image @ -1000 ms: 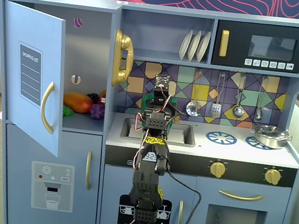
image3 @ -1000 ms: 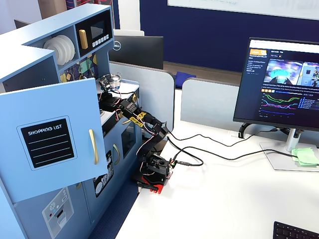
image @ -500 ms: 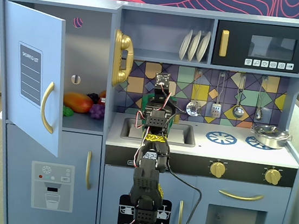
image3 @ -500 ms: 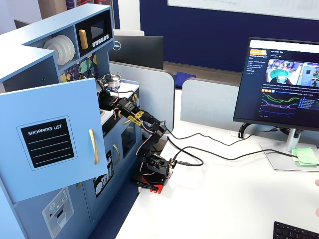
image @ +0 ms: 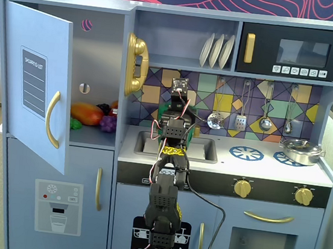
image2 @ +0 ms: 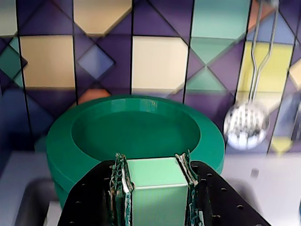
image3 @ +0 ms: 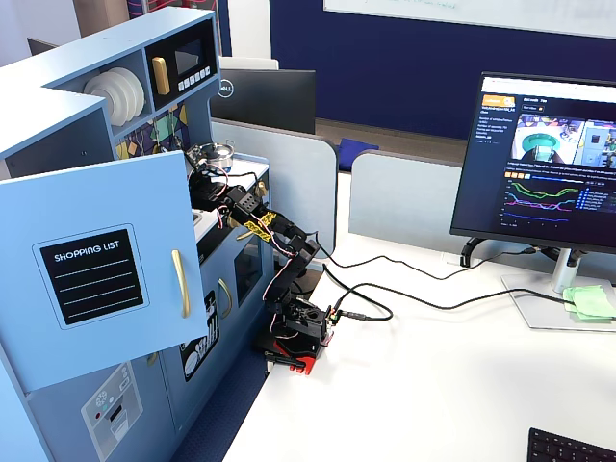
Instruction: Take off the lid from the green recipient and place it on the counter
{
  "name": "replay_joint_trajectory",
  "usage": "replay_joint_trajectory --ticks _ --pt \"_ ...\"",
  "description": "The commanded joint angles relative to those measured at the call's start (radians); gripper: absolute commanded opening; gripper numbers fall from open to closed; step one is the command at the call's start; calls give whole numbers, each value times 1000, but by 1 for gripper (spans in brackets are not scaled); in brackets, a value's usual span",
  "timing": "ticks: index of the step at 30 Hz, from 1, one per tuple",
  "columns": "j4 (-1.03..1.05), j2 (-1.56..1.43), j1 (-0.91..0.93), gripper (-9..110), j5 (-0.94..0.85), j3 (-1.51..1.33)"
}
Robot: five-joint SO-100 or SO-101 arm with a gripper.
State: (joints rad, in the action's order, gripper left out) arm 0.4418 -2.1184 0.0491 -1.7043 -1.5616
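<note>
Wrist view: gripper (image2: 153, 186) is clamped on the pale green raised handle (image2: 155, 188) of the lid (image2: 136, 136), one finger (image2: 120, 188) pressed flat on each side. The green disc spreads from the jaws toward 12 o'clock, filling mid-frame before the tiled backsplash (image2: 155, 56); a hanging slotted spoon (image2: 245, 125) sits at 3 o'clock. The green recipient cannot be made out. In a fixed view, the arm (image: 166, 179) reaches over the counter (image: 228, 162) above the sink (image: 203, 148).
</note>
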Motion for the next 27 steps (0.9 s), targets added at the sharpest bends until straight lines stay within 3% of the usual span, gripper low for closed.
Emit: replay_joint_trajectory --ticks 1,7,18,27 --pt "-14 -20 -5 0 -25 124" --pt "6 -57 81 0 -14 123" --pt "-61 -58 509 0 51 95" --pt "-252 -8 588 0 44 -127"
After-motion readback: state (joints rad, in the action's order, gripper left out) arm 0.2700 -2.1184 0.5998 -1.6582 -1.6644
